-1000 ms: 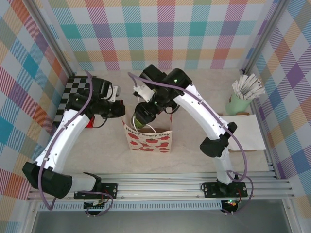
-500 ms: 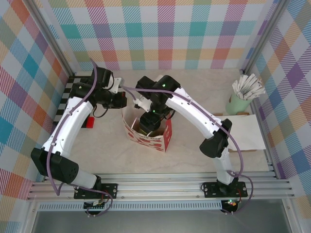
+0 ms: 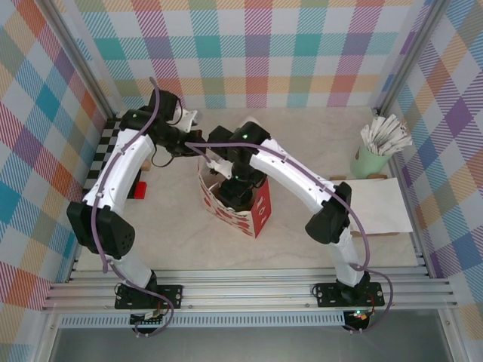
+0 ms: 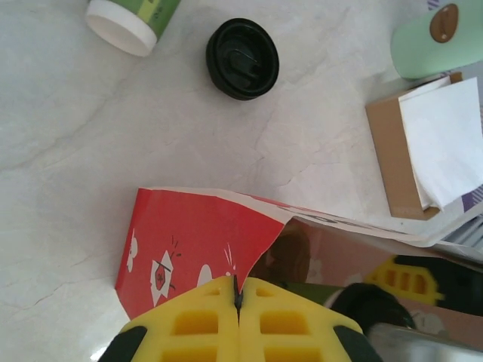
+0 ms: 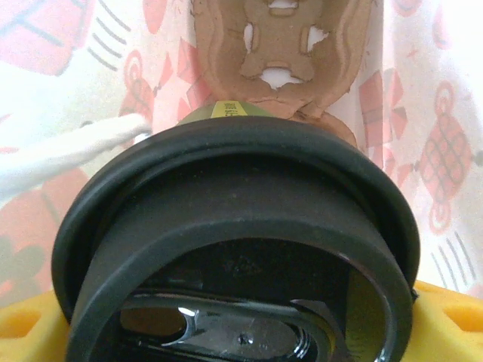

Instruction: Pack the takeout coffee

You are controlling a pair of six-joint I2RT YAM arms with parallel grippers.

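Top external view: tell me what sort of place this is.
Probably a robot test cell dressed as a coffee counter: plaid backdrop panels in an aluminium frame, a red gift bag and a mint cup of white packets on a marble-look table.

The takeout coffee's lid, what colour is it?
Black. The takeout coffee's lid shows best in the right wrist view.

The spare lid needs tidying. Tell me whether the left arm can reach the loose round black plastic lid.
Probably not: the left gripper is shut on the rim of the red paper gift bag. The loose black plastic lid lies uncovered on the table beyond; otherwise the way looks free.
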